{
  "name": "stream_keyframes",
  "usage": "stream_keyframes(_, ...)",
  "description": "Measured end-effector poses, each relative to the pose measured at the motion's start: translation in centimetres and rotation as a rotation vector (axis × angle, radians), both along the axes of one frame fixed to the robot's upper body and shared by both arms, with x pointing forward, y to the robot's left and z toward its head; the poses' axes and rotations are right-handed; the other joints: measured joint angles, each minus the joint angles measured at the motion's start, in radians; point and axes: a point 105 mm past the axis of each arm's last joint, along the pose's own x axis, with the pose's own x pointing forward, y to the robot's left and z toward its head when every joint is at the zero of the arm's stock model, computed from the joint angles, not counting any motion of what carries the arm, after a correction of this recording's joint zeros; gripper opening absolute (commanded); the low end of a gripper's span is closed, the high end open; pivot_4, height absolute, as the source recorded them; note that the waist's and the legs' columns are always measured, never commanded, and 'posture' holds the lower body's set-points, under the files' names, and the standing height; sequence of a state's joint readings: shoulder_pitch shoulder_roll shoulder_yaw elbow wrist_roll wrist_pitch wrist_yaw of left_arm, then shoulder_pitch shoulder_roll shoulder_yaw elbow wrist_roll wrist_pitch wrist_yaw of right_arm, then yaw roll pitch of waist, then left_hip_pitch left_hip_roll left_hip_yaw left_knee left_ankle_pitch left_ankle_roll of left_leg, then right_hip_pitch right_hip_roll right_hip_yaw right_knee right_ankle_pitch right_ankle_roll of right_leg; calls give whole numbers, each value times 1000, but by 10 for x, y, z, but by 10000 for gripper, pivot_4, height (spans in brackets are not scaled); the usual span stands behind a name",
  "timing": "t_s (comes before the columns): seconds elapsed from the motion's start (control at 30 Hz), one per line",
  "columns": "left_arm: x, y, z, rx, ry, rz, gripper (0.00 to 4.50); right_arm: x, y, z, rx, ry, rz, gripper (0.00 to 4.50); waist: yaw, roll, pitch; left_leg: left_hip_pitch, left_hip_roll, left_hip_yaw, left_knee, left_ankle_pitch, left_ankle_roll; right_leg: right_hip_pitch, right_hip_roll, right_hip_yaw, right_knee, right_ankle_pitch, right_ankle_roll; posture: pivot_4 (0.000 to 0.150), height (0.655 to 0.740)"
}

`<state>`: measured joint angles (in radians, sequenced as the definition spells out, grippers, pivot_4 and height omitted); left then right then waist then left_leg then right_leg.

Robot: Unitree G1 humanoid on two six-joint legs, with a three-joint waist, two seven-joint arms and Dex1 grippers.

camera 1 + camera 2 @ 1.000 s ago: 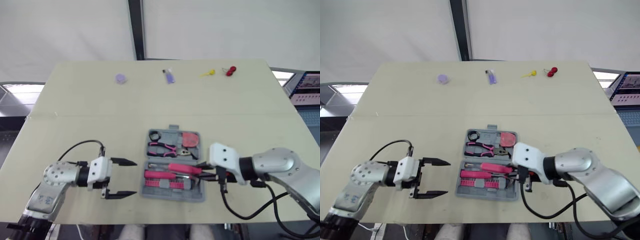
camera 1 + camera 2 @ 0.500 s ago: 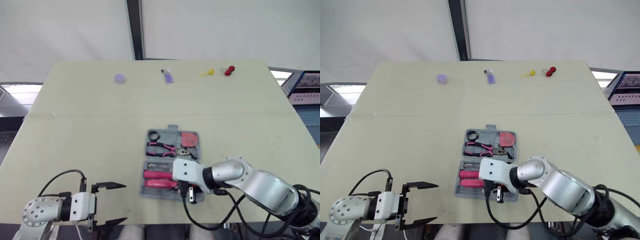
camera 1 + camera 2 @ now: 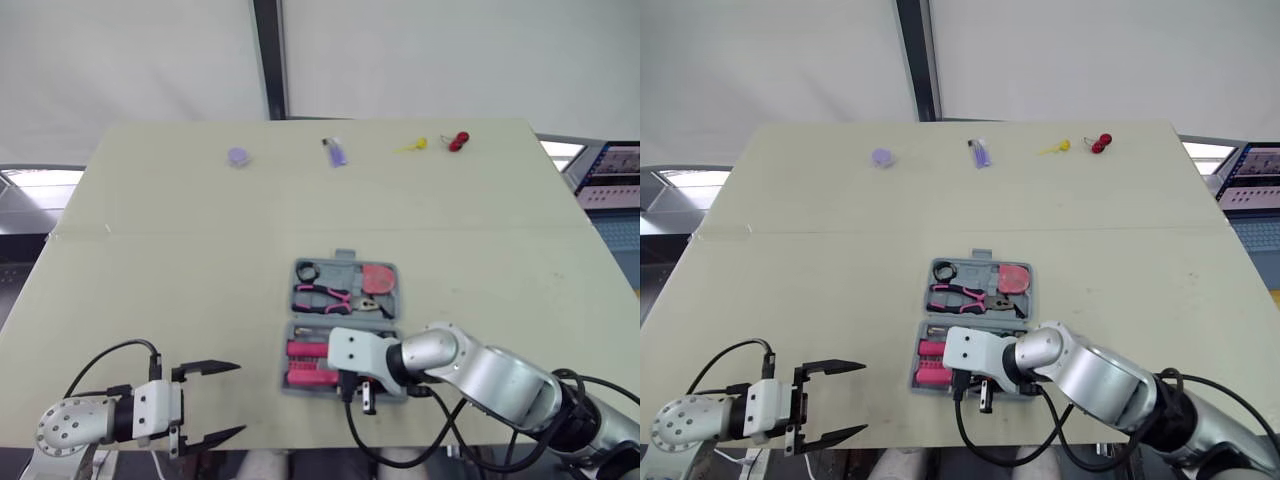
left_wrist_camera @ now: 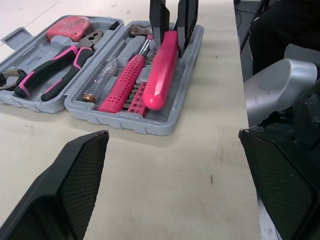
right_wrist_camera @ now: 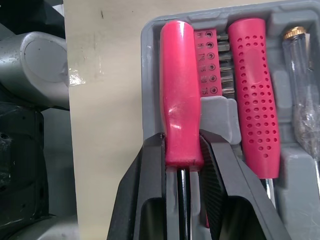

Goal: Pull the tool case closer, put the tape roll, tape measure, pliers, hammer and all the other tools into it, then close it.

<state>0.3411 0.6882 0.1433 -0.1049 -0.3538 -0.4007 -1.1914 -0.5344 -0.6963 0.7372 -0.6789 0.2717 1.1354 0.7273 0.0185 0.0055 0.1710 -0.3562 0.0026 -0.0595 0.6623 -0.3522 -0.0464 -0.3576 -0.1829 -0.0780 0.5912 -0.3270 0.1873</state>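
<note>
The grey tool case (image 3: 389, 313) lies open near the table's front middle. Its far half holds a black tape roll (image 3: 307, 271), pink-handled pliers (image 3: 322, 296) and a red tape measure (image 3: 378, 276). In the near half lie a dotted pink handle (image 5: 252, 90) and a clear screwdriver (image 5: 302, 95); above them is a smooth pink-handled tool (image 5: 179, 95) with a black shaft. My right gripper (image 5: 182, 146) is shut on that smooth handle, which is still held above its slot. My left gripper (image 3: 240, 397) hangs open and empty at the front-left table edge, well left of the case.
Along the table's far edge sit a purple disc (image 3: 239, 156), a small purple item (image 3: 338, 152), a yellow piece (image 3: 415, 146) and a red piece (image 3: 458, 141). A screen (image 3: 620, 165) stands off the right side. Bare tabletop surrounds the case.
My right gripper has swept left across the case's near half with the pink tool, which is still held just above its slot. My left arm has drawn back toward the front-left edge, still open.
</note>
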Motion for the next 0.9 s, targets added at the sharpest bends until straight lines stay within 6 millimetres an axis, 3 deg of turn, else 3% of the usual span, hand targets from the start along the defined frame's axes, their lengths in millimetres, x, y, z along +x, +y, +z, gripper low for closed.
stream_keyframes(0.9, 6, -1, 2, -4, -15, 21, 45000, -1, 7, -5, -4, 0, 10, 3907, -8, 0, 0, 0, 0, 0, 0, 0, 0, 0, 0, 0, 0, 0, 0, 1500, 7400)
